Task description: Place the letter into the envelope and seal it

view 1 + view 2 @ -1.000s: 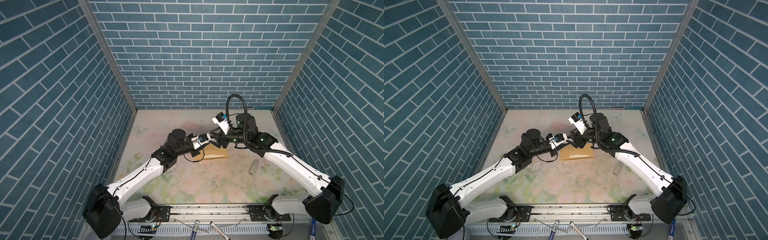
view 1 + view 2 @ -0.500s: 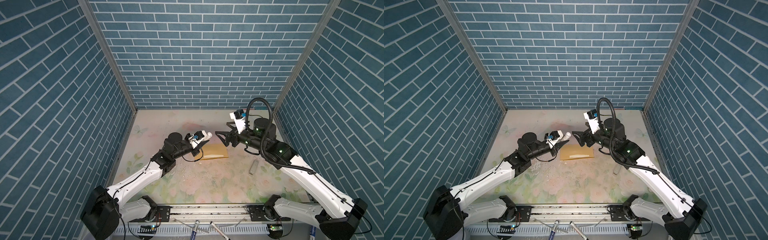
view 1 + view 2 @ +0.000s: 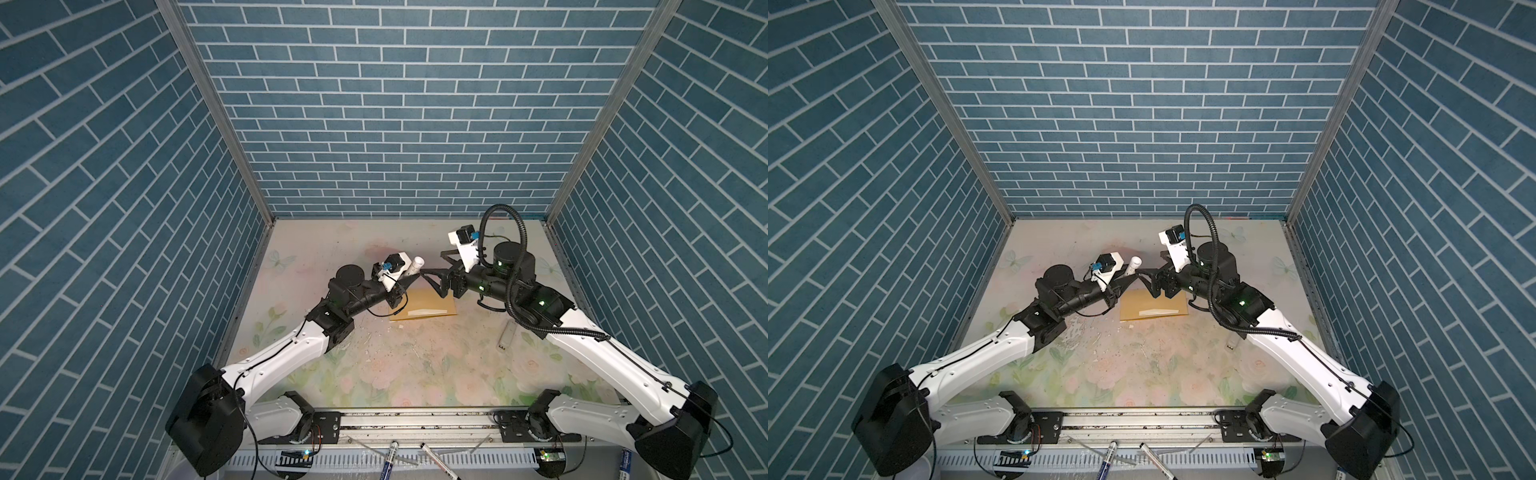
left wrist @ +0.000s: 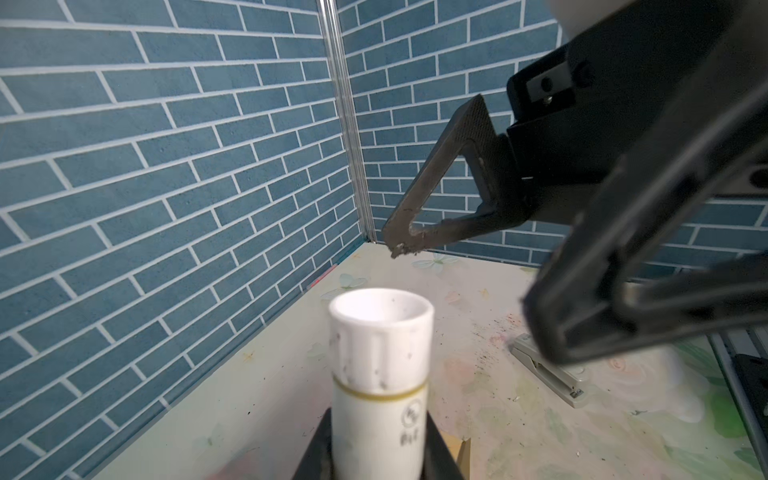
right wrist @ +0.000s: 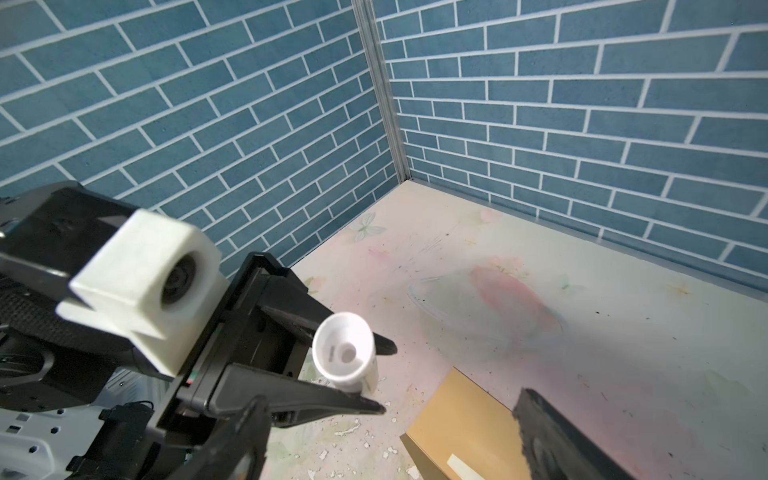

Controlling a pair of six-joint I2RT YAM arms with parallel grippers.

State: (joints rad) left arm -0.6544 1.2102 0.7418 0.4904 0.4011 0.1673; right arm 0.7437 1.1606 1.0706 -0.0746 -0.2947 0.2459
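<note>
On the floral bench [image 3: 415, 365], the envelope [image 3: 428, 300] is laid flat, below the two hands; a cream sliver [image 3: 428, 311] is seen along its near edge. The right hand [image 3: 432, 263] is held wide and empty. The left hand [image 5: 384, 376] is clamped on a white tube [image 4: 380, 345], gold-banded; its round emblem and small characters cannot be read

1. Both top views look down from high at the front — near-twin takes of the whole table [image 3: 415, 365].
2. Left wrist view: tight behind the white tube [image 4: 380, 374], facing a wall corner [image 4: 353, 166].
3. Right wrist view: close, facing that tube [image 5: 345, 353] head-on.
</note>
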